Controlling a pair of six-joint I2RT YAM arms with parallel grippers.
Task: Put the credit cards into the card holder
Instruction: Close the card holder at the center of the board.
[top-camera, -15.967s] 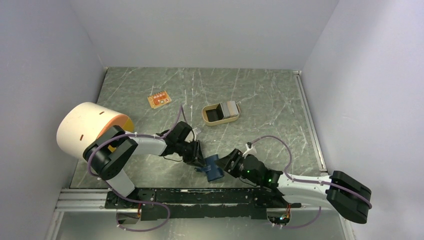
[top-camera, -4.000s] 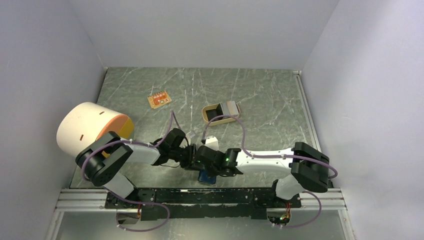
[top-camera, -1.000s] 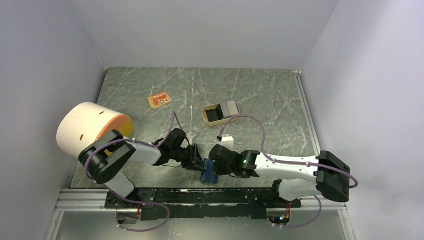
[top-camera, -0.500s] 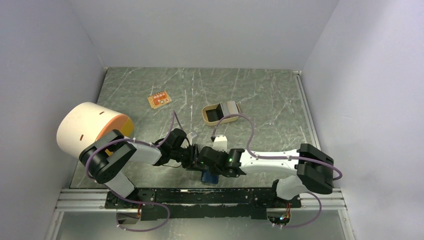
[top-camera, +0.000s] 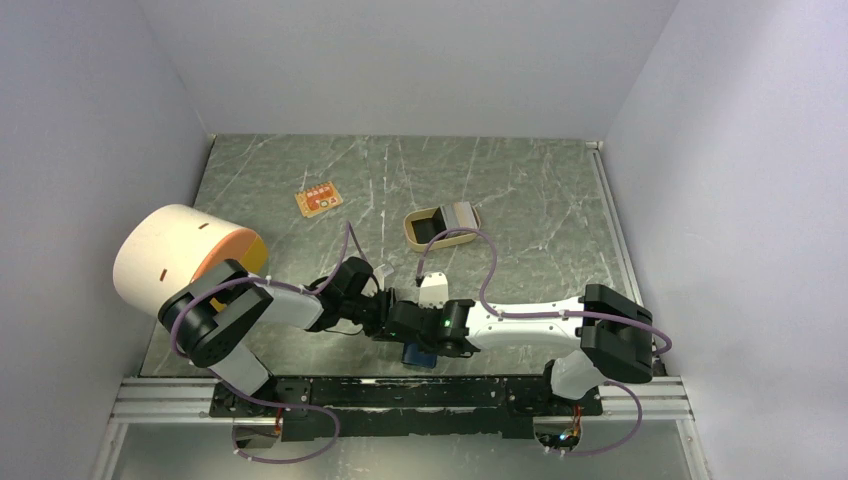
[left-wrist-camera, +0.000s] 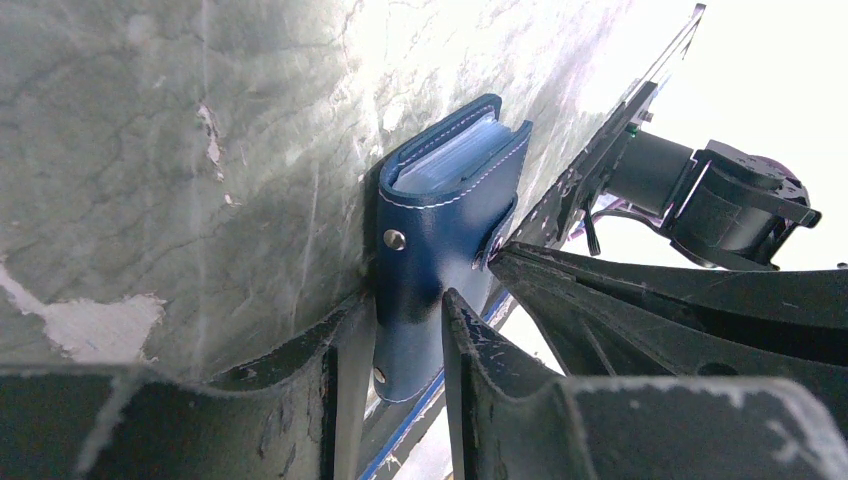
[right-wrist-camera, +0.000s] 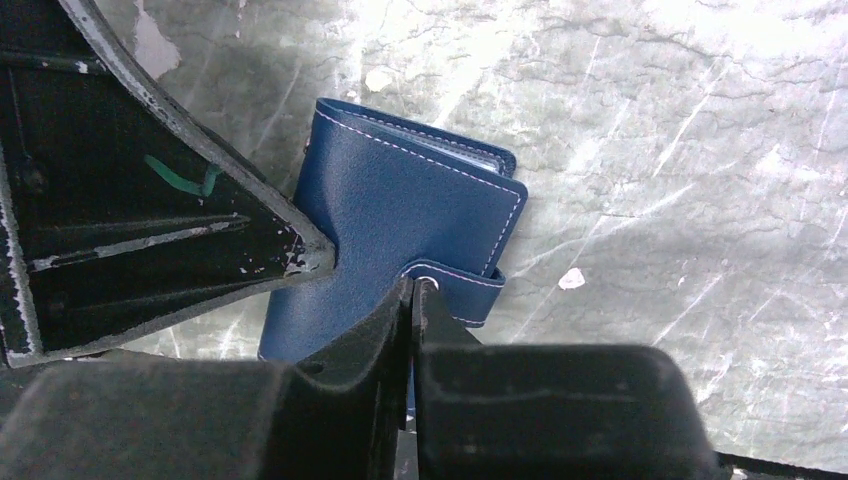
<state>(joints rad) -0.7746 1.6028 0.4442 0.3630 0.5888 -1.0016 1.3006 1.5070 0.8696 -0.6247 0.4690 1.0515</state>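
Robotics lab enclosure, plain white walls (top-camera: 400, 60), marbled tabletop (top-camera: 530, 190), cabled robot arm (top-camera: 530, 320), mounting rail (top-camera: 480, 395)

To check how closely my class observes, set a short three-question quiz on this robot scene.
1. True or false: the card holder lies unfolded flat.
2. What straddles its body, one on each face? A) left fingers B) nothing C) a human hand
3. Fill in: credit cards sit in the tan ___.
Key: 1 false; 2 A; 3 tray.
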